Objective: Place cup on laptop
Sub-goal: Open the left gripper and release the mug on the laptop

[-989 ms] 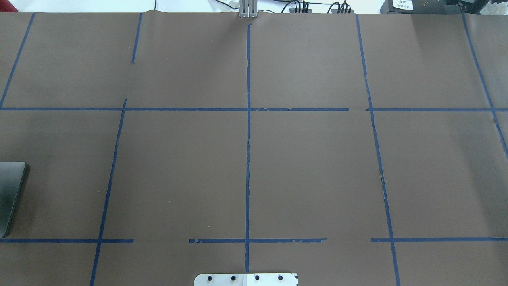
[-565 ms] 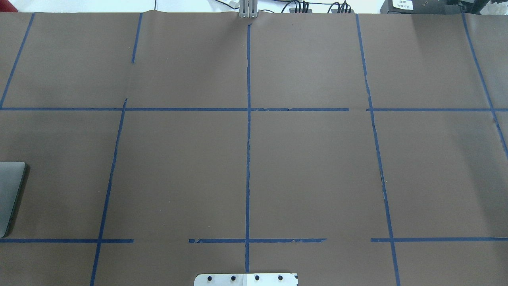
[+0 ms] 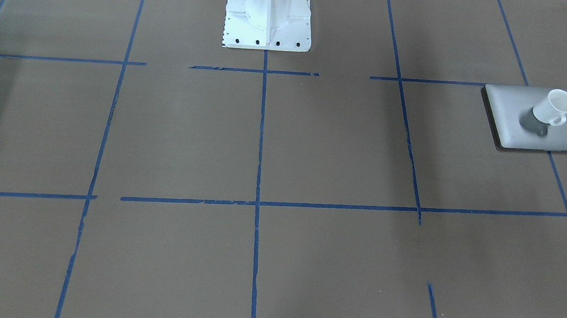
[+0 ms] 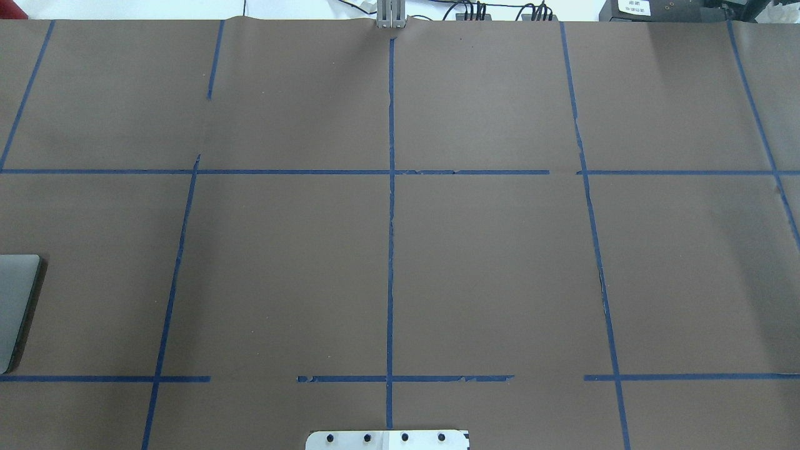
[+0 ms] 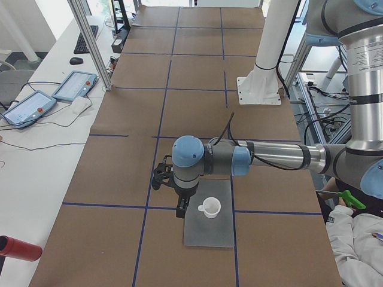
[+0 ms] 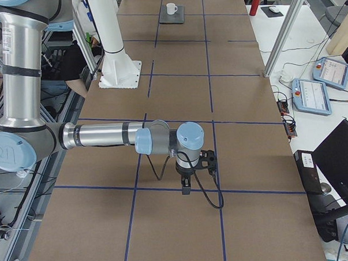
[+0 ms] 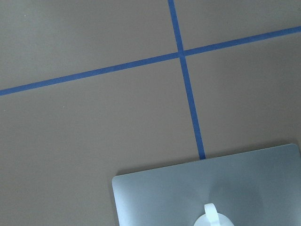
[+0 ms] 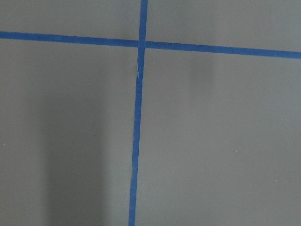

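We find the white cup standing upright on the closed silver-grey laptop, which lies flat near the tabletop's left end, toward the edge on the robot's side. The cup's small loop handle points toward the operators' edge. In the view from the left end, the left arm stretches out level over the table, and the left gripper hangs down well above the cup's height on its handle side, over the laptop's outer edge. It does not touch the handle, but we cannot tell whether its fingers are apart or together. Toward the right end of the tabletop the right arm reaches out level in the same way, and the right gripper points down between crossings of the blue tape lines that divide the brown surface. Its fingers we cannot judge either. The robot's white pedestal is bolted at the middle of the robot-side edge. Beyond the operators' edge, a white desk holds two teach pendants and a keyboard. A red cylinder lies on the same desk, near the table's left end.
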Motion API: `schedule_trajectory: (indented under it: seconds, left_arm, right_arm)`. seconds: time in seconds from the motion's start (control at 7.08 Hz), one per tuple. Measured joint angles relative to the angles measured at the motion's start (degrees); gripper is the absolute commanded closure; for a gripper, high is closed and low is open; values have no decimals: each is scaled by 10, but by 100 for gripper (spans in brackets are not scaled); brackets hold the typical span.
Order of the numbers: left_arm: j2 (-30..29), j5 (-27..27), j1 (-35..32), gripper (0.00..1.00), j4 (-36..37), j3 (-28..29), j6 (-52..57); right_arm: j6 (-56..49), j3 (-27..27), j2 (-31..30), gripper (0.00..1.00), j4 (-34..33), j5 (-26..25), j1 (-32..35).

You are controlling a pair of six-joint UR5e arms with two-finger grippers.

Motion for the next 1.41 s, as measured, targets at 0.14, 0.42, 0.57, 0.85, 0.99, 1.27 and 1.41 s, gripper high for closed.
schedule_trajectory:
  seconds: [0.14, 0.42, 0.57, 0.85, 0.99, 1.27, 1.41]
  left_arm:
    - [1, -1, -5, 1, 20, -8, 7]
    - [16, -3, -6, 1, 1, -9, 4]
    - [26, -3, -6, 1, -18, -7, -6]
    - [35, -3, -5, 0, -35, -3, -20]
    - [36, -2, -5, 0, -35, -3, -21]
    - [37, -3, -5, 0, -35, -2, -21]
    - [37, -3, -5, 0, -33, -1, -22]
  right_arm:
    - [0, 0, 0, 0, 0, 0, 0]
    - [0, 0, 0, 0, 0, 0, 0]
    - [0, 0, 0, 0, 0, 0, 0]
    - [0, 0, 0, 0, 0, 0, 0]
    - [0, 0, 0, 0, 0, 0, 0]
    - [0, 0, 0, 0, 0, 0, 0]
    - [0, 0, 0, 0, 0, 0, 0]
